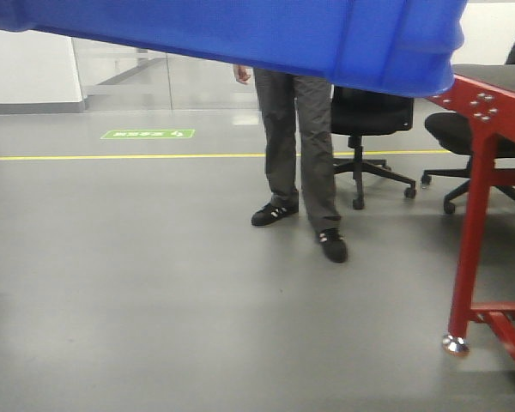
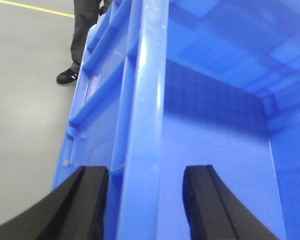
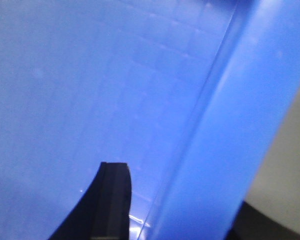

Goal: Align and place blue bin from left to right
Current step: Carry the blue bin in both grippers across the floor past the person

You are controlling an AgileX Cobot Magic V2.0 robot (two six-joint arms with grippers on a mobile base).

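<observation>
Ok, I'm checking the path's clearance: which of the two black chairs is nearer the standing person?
The left chair, just behind the person's legs; the other chair sits farther right, behind the red table leg.

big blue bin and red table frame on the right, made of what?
Large bright-blue bin: looks like rigid moulded plastic, smooth semi-gloss; light streaks along its thick rim, ribs moulded into the side. Red table frame: probably painted steel tube; square section, bolt heads at the joint, shiny metal foot.

Left end effector [image 2: 146, 172], right end effector [image 3: 182, 195]: matte black, curved fingers [image 2: 87, 200].
</observation>
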